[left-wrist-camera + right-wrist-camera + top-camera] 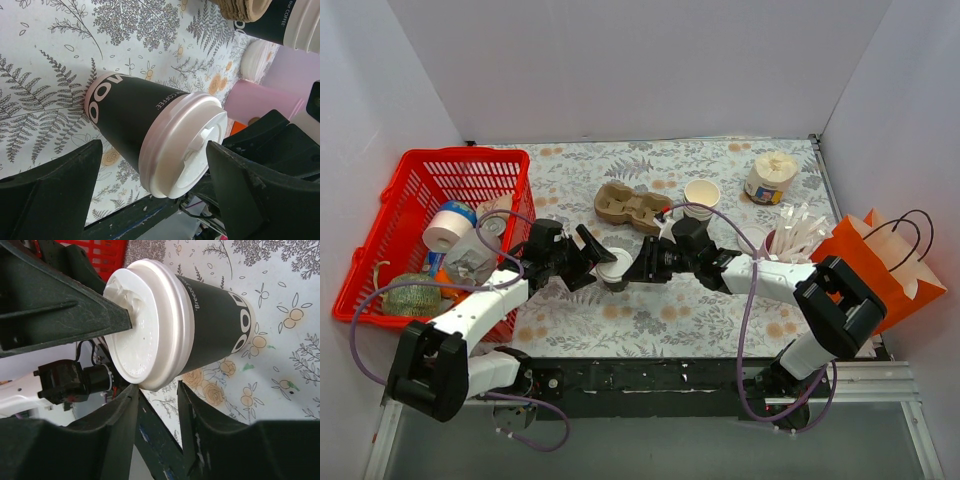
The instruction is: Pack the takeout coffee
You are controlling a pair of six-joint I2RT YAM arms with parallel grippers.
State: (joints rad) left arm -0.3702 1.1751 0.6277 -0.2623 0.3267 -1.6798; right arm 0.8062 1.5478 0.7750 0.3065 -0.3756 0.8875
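Observation:
The takeout coffee point(614, 268) is a black paper cup with a round white lid, standing upright on the floral cloth at mid-table. My left gripper point(594, 262) is open, with its wide-apart jaws on either side of the cup point(150, 130). One of its fingers point(260, 195) is close against the lid. My right gripper point(640, 268) faces it from the right, open only narrowly. Its fingertips point(127, 405) sit just under the lid rim of the cup point(200, 325), and nothing is between them.
A red basket point(415, 170) of goods stands at the left. A cardboard cup carrier point(630, 207), a stack of lidless cups point(701, 196) and a white tub point(770, 177) are behind. A pink cup of white sticks point(788, 238) and an orange paper bag point(880, 262) are at the right.

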